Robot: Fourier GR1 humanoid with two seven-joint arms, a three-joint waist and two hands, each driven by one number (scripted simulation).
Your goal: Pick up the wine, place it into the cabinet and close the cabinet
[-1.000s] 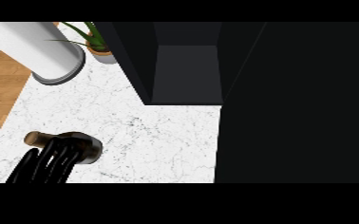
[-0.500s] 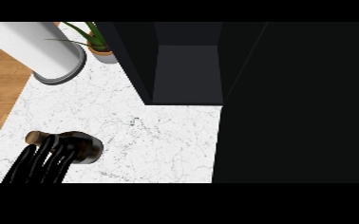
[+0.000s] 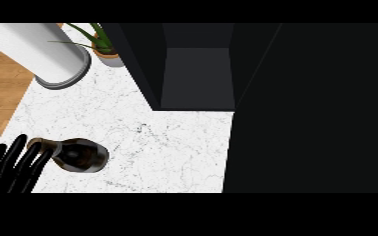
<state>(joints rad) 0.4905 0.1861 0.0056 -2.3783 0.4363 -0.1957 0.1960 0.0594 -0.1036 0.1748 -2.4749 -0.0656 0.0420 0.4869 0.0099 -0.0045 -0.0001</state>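
Bright counter (image 3: 148,130) (cabinet (image 3: 196,75) interior dim)

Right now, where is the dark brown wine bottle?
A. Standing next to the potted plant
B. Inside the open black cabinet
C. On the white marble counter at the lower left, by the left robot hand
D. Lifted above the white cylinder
C: the dark brown wine bottle sits on the white marble counter at the lower left, with the left robot hand at its neck; the open black cabinet holds nothing visible.

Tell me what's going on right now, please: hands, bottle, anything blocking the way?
Left hand curled round dark brown wine bottle, low on white marble counter. Right hand out of view. Dark cabinet open; counter between looks unobstructed.
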